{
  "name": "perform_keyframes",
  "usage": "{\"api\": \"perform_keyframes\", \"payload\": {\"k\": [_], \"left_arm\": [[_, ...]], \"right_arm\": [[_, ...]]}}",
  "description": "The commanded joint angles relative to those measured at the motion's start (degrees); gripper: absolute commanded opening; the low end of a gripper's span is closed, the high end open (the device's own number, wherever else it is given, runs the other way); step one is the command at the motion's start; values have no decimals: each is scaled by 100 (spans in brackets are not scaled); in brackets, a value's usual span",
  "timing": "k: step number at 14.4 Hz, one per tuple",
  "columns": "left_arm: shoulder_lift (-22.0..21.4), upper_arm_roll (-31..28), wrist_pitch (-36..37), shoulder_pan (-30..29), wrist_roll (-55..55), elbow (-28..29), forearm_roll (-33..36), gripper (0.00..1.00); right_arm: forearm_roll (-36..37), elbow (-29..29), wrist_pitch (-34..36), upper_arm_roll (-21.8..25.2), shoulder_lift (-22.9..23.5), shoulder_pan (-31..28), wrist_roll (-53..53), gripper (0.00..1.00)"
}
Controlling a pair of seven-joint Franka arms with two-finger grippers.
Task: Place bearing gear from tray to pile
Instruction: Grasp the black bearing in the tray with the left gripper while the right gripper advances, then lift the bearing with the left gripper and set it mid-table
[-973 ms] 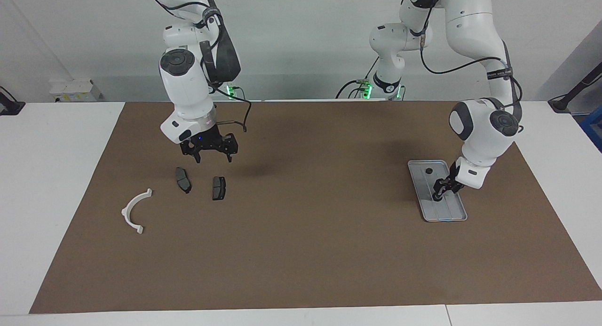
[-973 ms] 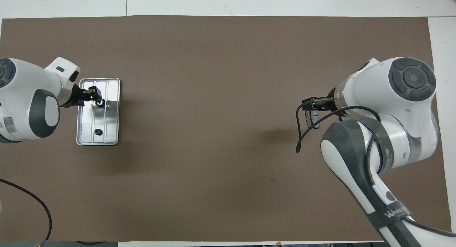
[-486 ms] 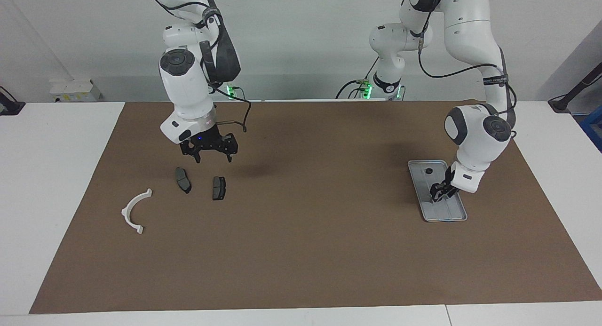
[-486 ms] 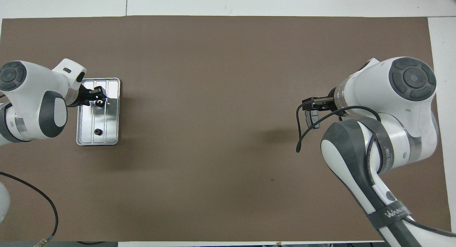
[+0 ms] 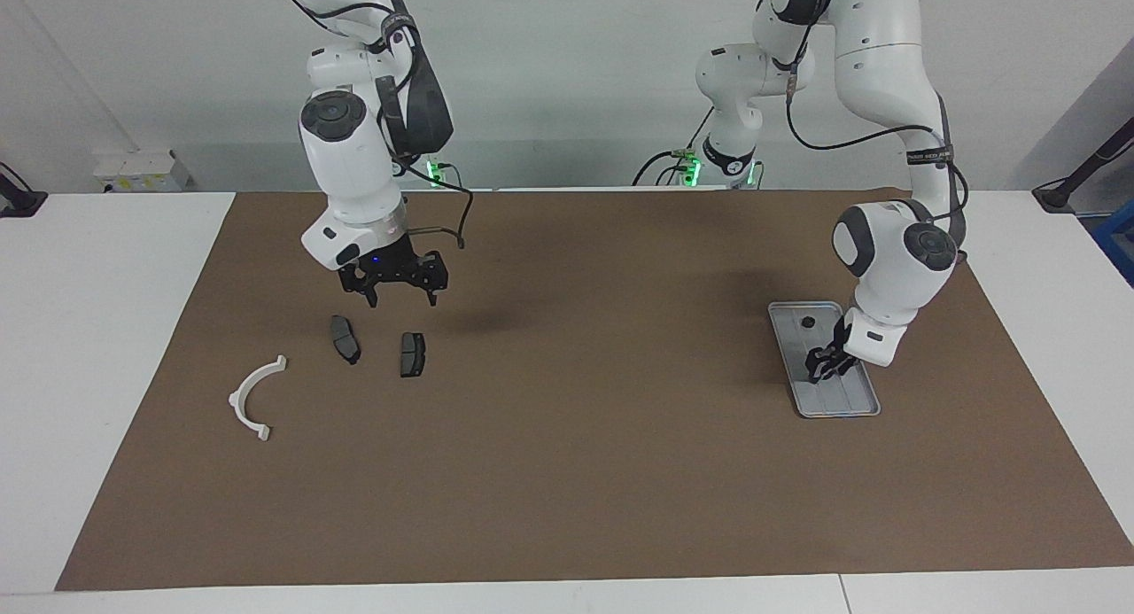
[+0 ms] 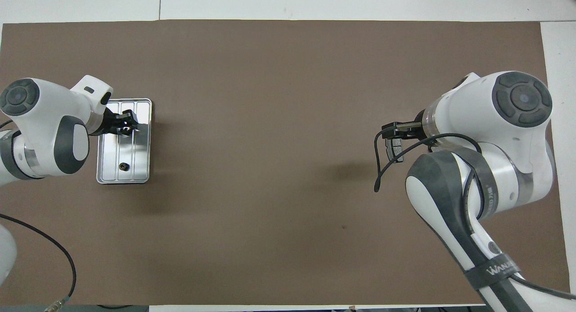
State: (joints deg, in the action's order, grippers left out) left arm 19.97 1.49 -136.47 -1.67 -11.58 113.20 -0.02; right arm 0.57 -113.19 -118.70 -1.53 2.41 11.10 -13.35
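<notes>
The silver tray (image 5: 849, 403) lies toward the left arm's end of the table; it also shows in the overhead view (image 6: 143, 156). One small dark bearing gear (image 6: 127, 131) sits in it, right at the tips of my left gripper (image 5: 817, 372), which reaches down into the tray. A second gear (image 5: 807, 322) lies in the tray nearer to the robots. The pile is two dark brake pads (image 5: 345, 339) (image 5: 412, 353) and a white half-ring (image 5: 254, 396). My right gripper (image 5: 400, 297) hangs open and empty well above the mat beside the pads.
A brown mat (image 5: 585, 437) covers the table. In the overhead view the right arm (image 6: 490, 136) hides most of the pile. A loose black cable (image 6: 382, 168) hangs from the right wrist.
The left arm's wrist and elbow have swung toward the middle of the table while its gripper tips stayed at the gear in the tray. The right arm has not moved.
</notes>
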Motion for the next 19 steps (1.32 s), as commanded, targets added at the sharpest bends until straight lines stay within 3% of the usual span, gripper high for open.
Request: {"api": "perform_keyframes", "payload": {"k": [1, 5, 8, 12, 15, 19], "left_arm": [[-37, -52, -55, 79, -55, 167, -68, 31], [-19, -44, 435, 114, -352, -183, -68, 25], [16, -52, 1103, 797, -1676, -720, -51, 25], [-2, -70, 1351, 2089, -3943, -739, -7, 26], [-2, -53, 1141, 2863, -5263, -730, -7, 26], [-28, -35, -174, 3558, -6276, -117, -24, 26]], "right_arm": [[-84, 17, -75, 3, -12, 6, -37, 100], [-84, 105, -84, 3, 31, 130, -63, 100], [-84, 113, -84, 3, 31, 95, -37, 100], [-84, 149, -75, 3, 31, 60, -37, 100], [-84, 149, -5, 3, 31, -98, 147, 100], [-84, 263, 66, 12, 23, -187, 403, 100]]}}
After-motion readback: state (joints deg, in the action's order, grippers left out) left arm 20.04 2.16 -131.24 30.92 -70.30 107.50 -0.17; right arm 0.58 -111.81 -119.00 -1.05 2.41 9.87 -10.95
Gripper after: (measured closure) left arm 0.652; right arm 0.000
